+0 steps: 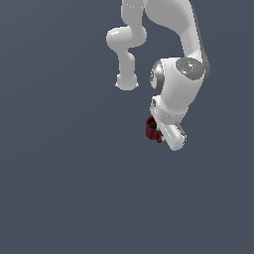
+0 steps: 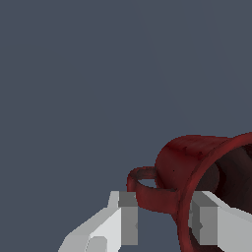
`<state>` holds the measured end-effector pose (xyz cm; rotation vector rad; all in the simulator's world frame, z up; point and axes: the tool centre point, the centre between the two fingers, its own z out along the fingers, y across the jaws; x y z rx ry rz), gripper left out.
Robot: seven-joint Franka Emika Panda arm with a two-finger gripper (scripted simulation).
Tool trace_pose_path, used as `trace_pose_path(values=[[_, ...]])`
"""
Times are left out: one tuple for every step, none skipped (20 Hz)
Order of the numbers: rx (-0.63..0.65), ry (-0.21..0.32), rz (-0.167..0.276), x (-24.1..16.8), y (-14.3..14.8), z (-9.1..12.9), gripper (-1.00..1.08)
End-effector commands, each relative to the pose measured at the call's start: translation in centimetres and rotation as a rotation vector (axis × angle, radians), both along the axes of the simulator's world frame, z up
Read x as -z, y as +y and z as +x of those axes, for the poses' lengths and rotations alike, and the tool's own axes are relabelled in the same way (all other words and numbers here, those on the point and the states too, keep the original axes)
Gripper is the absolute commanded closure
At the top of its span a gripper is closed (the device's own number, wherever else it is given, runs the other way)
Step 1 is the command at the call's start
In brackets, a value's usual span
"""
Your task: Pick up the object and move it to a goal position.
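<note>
The object, a small dark red mug, takes up the lower right of the wrist view close up, lying sideways to the camera with its dark interior open toward the frame's edge. My gripper has one white finger outside by the small handle and the other inside the rim, closed across the mug's wall. In the exterior view the mug shows at the end of the white hand, on the exterior view's left of it, with my gripper mostly hidden behind the hand.
The white arm comes down from the top of the exterior view. Around it lies only a plain grey-blue surface.
</note>
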<state>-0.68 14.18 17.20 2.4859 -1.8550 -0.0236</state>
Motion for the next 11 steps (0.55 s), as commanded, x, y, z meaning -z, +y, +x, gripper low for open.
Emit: trace_pose_path(values=[[0.001, -0.002, 0.0, -1.7, 1.2, -0.7, 1.08], [0.001, -0.002, 0.0, -2.2, 1.7, -1.0, 1.08], [0.001, -0.002, 0.0, -2.7, 2.0, -1.2, 1.08], [0.001, -0.002, 0.0, -3.1, 2.4, -1.4, 1.08], [0.001, -0.002, 0.0, -3.5, 2.7, -1.5, 1.08], [0.001, -0.002, 0.0, -3.8, 3.0, -1.6, 1.08], [0.001, -0.002, 0.0, -4.1, 3.2, -1.7, 1.08], [0.001, -0.002, 0.0, -4.3, 3.4, -1.8, 1.08], [0.001, -0.002, 0.0, -4.5, 3.5, -1.9, 1.08], [0.001, -0.002, 0.0, -4.5, 3.6, -1.9, 1.08], [0.001, -0.002, 0.0, -4.6, 3.6, -1.9, 1.08]])
